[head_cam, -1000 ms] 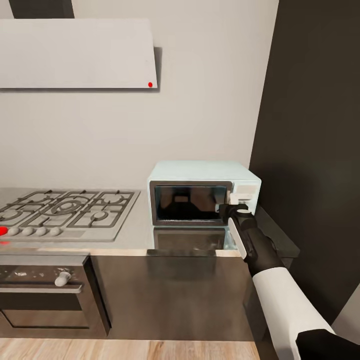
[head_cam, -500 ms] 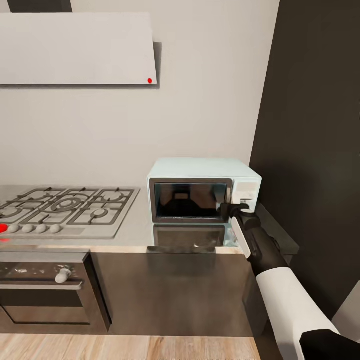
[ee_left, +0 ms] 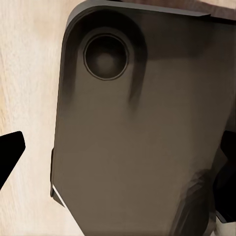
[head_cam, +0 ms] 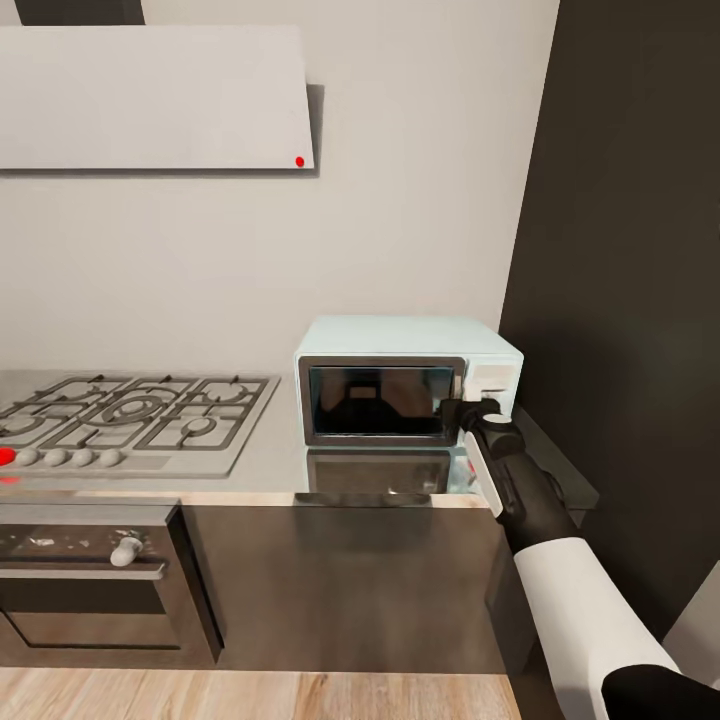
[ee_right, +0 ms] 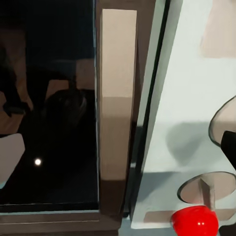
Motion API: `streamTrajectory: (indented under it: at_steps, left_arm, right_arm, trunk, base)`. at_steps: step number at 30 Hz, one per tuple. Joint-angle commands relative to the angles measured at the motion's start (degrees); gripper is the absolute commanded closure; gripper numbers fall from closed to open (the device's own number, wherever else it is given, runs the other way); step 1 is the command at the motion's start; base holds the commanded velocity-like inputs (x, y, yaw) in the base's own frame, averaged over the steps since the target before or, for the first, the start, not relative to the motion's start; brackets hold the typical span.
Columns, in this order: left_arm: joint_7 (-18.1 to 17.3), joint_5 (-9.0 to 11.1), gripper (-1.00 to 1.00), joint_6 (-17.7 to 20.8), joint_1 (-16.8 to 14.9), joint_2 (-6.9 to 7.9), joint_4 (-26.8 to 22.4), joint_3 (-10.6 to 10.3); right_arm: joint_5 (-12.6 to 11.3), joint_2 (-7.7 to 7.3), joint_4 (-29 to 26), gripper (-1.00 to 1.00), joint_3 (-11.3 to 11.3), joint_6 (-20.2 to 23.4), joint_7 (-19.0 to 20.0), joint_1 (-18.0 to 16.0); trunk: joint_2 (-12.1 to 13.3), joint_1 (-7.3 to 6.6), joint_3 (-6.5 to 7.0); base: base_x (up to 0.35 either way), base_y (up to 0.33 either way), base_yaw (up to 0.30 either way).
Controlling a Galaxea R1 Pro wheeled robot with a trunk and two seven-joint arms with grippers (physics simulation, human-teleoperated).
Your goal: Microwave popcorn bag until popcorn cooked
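The right end effector (head_cam: 470, 410) sits pressed up against the front of the microwave (head_cam: 405, 380), right at the seam where the dark door frame meets the white control panel (head_cam: 492, 382). That placement reads as a bid for the door's opening edge or for a control: the right wrist view looks straight along that seam, with the door's vertical frame strip (ee_right: 117, 108) in the middle, the dark glass (ee_right: 46, 108) to one side and the pale panel with a knob and a red round light (ee_right: 194, 222) to the other. How far apart its fingers stand I cannot tell; they are dark against a dark frame. The door looks closed, flush with the case.

The left end effector (ee_left: 118, 147) hangs out of the action, its camera looking down past a dark fingertip (ee_left: 9, 152) at the robot's own dark base over the light wood floor (ee_left: 24, 73); its fingers look parted and hold nothing.

The microwave stands on the grey surface (head_cam: 275, 465) at its right end, against a tall dark cabinet (head_cam: 640, 300), with the gas hob (head_cam: 135, 415) well to its left and an oven (head_cam: 95, 590) beneath that. No golden-tan bag can be made out through the glass, which gives back reflections.
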Motion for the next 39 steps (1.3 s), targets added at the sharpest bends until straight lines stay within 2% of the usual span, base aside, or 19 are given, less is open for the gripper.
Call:
streamTrajectory:
  at_steps: [1,21,22,39]
  left_arm:
    - [0.0,0.4,-1.0,-0.1,0.0,-0.01,0.0,0.1]
    - [0.0,0.4,-1.0,0.0,0.0,-0.01,0.0,0.0]
    - [0.0,0.4,-1.0,0.0,0.0,-0.01,0.0,0.0]
    - [0.0,0.4,-1.0,0.0,0.0,-0.01,0.0,0.0]
  right_arm:
    - [0.0,0.0,-0.1,-1.0,0.1,0.3,-0.3,0.0]
    - [-0.1,0.09,0.0,-1.0,0.1,0.2,-0.4,0.0]
    - [-0.1,0.09,0.0,1.0,0.1,0.2,-0.6,0.0]
    - [0.0,0.35,0.0,1.0,0.1,0.2,-0.9,0.0]
  trunk:
    - [0.0,0.0,-0.05]
    - [0.0,0.0,-0.05]
    - [0.0,0.0,-0.05]
    - [0.0,0.0,-0.05]
  base:
    - [0.0,0.0,0.0]
    - [0.0,0.0,0.0]
    - [0.0,0.0,0.0]
    - [0.0,0.0,0.0]
